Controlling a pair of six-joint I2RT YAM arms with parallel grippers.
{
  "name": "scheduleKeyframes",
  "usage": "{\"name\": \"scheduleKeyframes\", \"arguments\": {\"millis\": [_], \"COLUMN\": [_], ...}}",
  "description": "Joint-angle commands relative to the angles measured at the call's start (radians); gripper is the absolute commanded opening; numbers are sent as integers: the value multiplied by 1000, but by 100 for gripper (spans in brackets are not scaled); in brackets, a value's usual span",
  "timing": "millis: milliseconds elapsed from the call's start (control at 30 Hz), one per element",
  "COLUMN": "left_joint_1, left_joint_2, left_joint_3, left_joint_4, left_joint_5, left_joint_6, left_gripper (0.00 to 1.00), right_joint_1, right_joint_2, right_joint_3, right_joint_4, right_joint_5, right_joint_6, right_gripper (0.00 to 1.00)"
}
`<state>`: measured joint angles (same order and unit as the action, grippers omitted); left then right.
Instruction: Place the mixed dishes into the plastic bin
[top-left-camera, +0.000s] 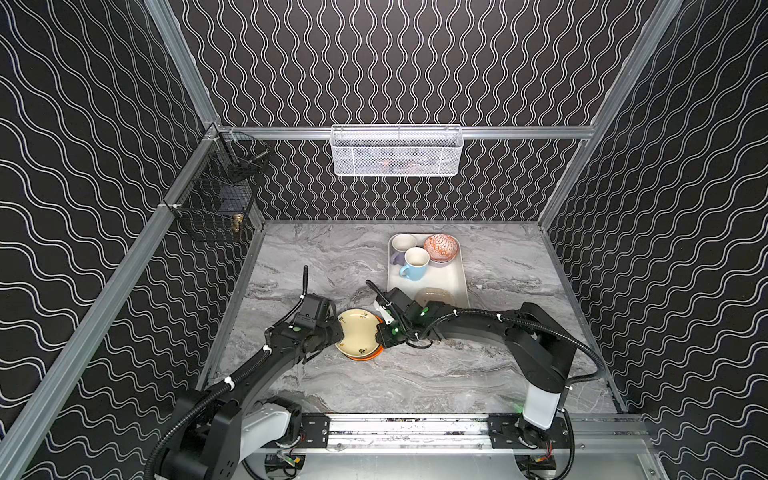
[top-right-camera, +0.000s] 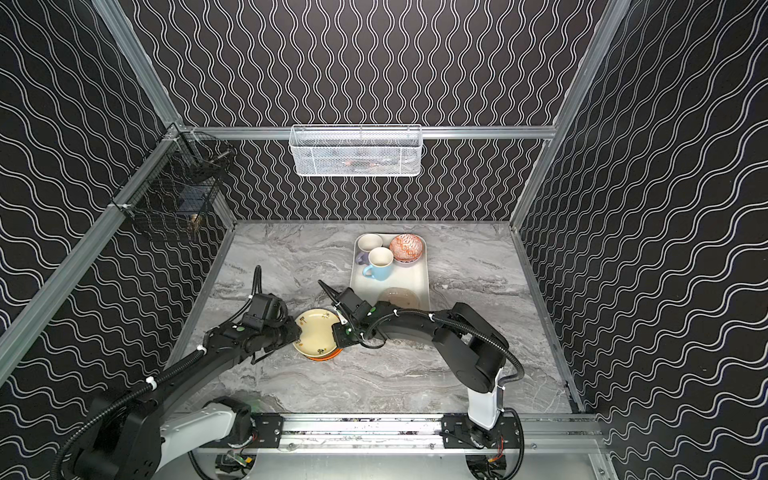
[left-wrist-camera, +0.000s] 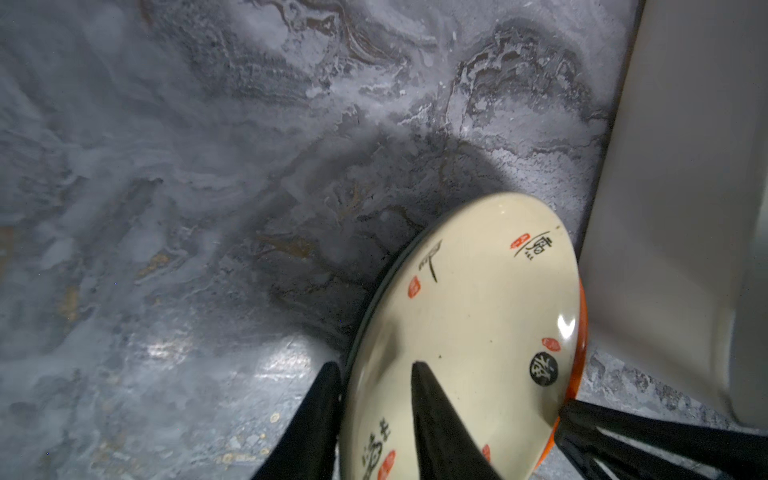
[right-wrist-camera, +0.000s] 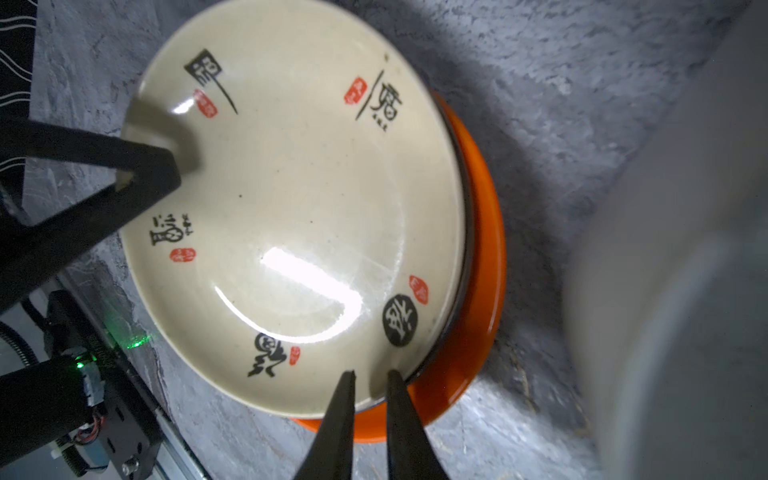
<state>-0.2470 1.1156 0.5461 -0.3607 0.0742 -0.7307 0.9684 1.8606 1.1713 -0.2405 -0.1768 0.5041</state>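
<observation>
We find the pale yellow plate (top-left-camera: 357, 332) (right-wrist-camera: 291, 187) on top of a small stack on the worktop (top-left-camera: 374, 395). It is outside the plastic bin (top-left-camera: 451, 272) (top-right-camera: 417, 274), just off the bin's corner nearest the arms. Beneath it we see a thin dark rim (right-wrist-camera: 469, 249), and the orange plate (right-wrist-camera: 484, 270) (top-left-camera: 362, 357) is at the bottom.

The left hand (left-wrist-camera: 374, 368) (top-left-camera: 340, 337) straddles the plate's rim on the side away from the bin, one finger over the top face and one outside the edge. We cannot tell whether it is clamped. The right hand (right-wrist-camera: 371, 374) (top-left-camera: 379, 334) is at the rim on the side facing the bin, fingers nearly together with a slim gap. We cannot tell whether it grips anything.

Inside the bin, at its far end, are the lilac mug (top-left-camera: 401, 247), the light-blue mug (top-left-camera: 415, 266) and the orange-patterned bowl (top-left-camera: 440, 247).
</observation>
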Motion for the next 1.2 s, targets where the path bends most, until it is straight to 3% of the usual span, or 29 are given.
{"name": "scheduleKeyframes", "arguments": {"millis": [0,233,300,400,1167], "left_joint_1": [2,2,2,1,1], "left_joint_2": [-6,22,26,28,-1], "left_joint_3": [12,3,4,12,48], "left_joint_4": [-28,-30,-34,-44,-118], "left_joint_5": [-31,-39,-38,-42,-23], "left_joint_6": [10,15,14,16,30], "left_gripper": [34,33,22,14,8], "right_joint_1": [-3,-17,-22,-28,-63], "right_joint_2": [-11,-20,-25,-34,-102], "right_joint_3": [-7,-39,-47,-57,-117], "right_joint_4": [31,56,63,72,90], "right_joint_5": [-15,-34,-39,-45,-63], "right_joint_6": [-15,-19,-18,-19,-29], "right_gripper": [18,18,18,18,20]}}
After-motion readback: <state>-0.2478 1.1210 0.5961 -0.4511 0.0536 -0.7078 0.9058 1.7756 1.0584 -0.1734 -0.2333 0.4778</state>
